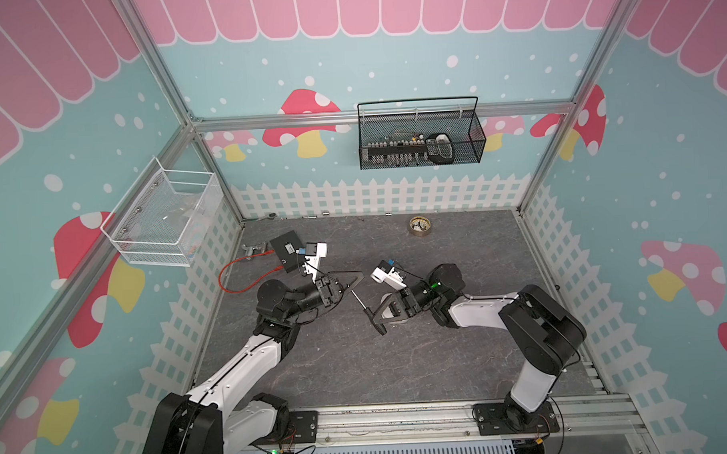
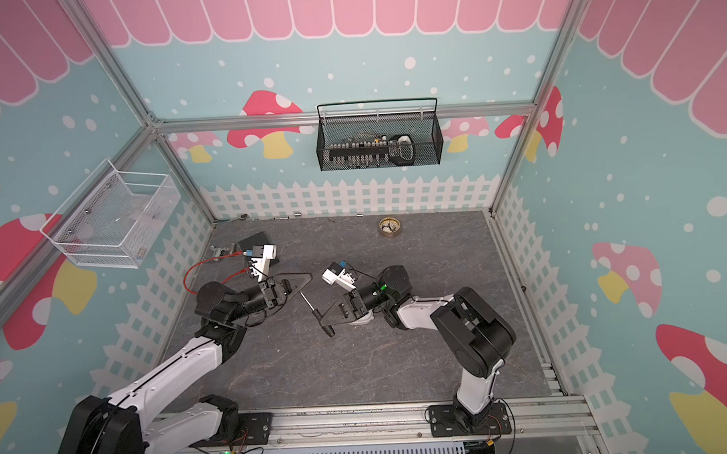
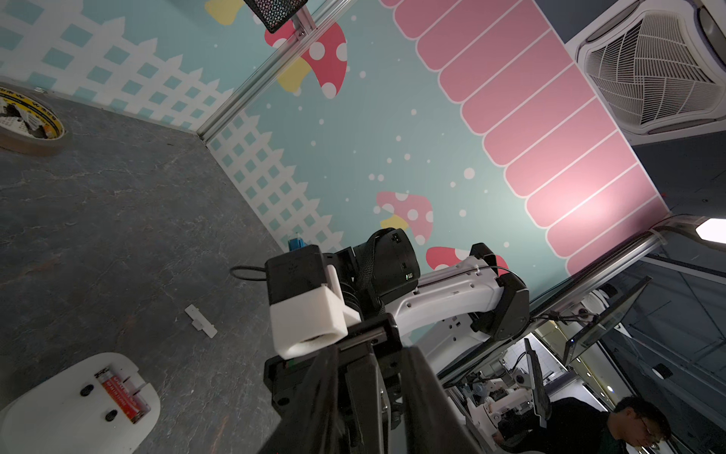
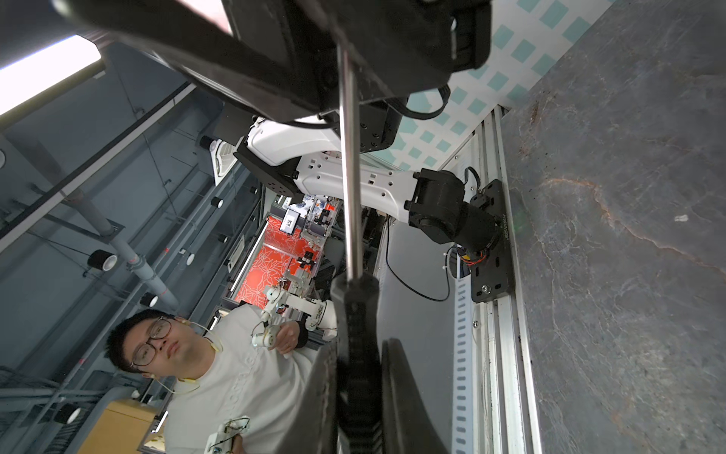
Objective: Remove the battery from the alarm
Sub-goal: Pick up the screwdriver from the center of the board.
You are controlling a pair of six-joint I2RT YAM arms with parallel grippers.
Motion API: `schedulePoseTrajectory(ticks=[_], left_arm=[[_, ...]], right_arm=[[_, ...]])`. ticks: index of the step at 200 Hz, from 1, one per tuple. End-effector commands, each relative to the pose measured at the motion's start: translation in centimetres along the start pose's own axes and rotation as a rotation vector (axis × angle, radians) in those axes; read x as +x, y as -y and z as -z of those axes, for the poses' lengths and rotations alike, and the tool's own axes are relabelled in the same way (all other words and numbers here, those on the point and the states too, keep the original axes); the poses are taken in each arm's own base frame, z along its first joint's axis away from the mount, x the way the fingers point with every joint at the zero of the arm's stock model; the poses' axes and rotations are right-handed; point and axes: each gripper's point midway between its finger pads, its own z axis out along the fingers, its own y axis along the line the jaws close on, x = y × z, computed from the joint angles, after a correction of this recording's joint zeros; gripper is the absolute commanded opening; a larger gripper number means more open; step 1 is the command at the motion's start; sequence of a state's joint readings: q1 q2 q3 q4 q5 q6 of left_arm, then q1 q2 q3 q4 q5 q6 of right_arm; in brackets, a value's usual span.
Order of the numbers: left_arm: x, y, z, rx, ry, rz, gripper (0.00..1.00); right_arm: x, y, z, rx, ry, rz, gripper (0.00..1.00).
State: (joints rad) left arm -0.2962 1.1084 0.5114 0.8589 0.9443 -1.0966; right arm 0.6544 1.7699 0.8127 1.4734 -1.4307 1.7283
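Grey table point(image 1: 358, 369) is bearing the face-down alarm point(image 3: 47, 416), the battery point(image 3: 121, 397) lying in its open back. The right gripper point(image 1: 377, 318) is clenching the screwdriver point(image 1: 367, 311) by its handle; the left gripper is part open and empty.

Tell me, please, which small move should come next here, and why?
Probably: close the open left gripper on the steel shaft of the slim black-handled screwdriver, whose end reaches it. The right gripper holds the handle. The red cylindrical battery sits in the open back of the white rounded-square alarm, so the right gripper, once freed, could perhaps lift it.
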Motion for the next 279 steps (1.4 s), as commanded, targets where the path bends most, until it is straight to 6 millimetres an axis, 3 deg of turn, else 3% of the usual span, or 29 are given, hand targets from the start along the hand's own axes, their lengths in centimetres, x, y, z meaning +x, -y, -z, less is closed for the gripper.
schedulePoseTrajectory(ticks=[1, 23, 53, 125, 162, 179, 186, 193, 206, 220, 250, 265, 279], left_arm=[[0.4, 0.6, 0.4, 0.01, -0.009, -0.043, 0.44], [0.0, 0.5, 0.9, -0.001, 0.011, -0.053, 0.47], [0.3, 0.7, 1.0, 0.032, 0.011, -0.039, 0.32], [0.5, 1.3, 1.1, 0.043, 0.021, -0.058, 0.17], [0.2, 1.6, 1.1, 0.05, 0.034, -0.072, 0.0], [0.2, 1.7, 1.1, 0.05, 0.037, -0.077, 0.0], [0.2, 1.6, 1.1, 0.047, 0.037, -0.073, 0.0], [0.1, 1.5, 1.1, 0.044, 0.037, -0.07, 0.0], [0.0, 1.2, 1.1, 0.03, 0.044, -0.059, 0.0], [-0.3, 0.2, 1.2, -0.005, 0.058, -0.026, 0.0], [-1.2, -2.6, 1.9, -0.077, 0.106, 0.094, 0.0], [-1.8, -4.3, 2.2, -0.13, 0.135, 0.167, 0.0], [-2.3, -6.3, 2.3, -0.194, 0.161, 0.256, 0.0]], right_arm=[[-0.3, -4.7, 0.0, -0.064, 0.007, 0.248, 0.0], [-0.2, -5.0, 0.0, -0.065, 0.003, 0.247, 0.0], [-0.4, -4.7, 0.0, -0.067, 0.017, 0.233, 0.0], [-2.3, -4.8, 0.2, -0.082, 0.069, 0.246, 0.0], [-2.4, -4.3, 0.2, -0.081, 0.078, 0.223, 0.0], [-2.5, -4.4, 0.2, -0.083, 0.082, 0.221, 0.0], [-2.6, -4.3, 0.2, -0.083, 0.083, 0.219, 0.09], [-2.7, -4.4, 0.3, -0.083, 0.09, 0.219, 0.23], [-2.9, -4.6, 0.5, -0.084, 0.104, 0.217, 0.32], [-3.2, -4.9, 1.1, -0.08, 0.127, 0.224, 0.57], [-3.4, -5.7, 3.7, -0.04, 0.217, 0.237, 0.77], [-3.4, -5.2, 4.4, 0.036, 0.244, 0.229, 0.83], [-4.4, -3.3, 4.7, 0.189, 0.27, 0.237, 0.88]])
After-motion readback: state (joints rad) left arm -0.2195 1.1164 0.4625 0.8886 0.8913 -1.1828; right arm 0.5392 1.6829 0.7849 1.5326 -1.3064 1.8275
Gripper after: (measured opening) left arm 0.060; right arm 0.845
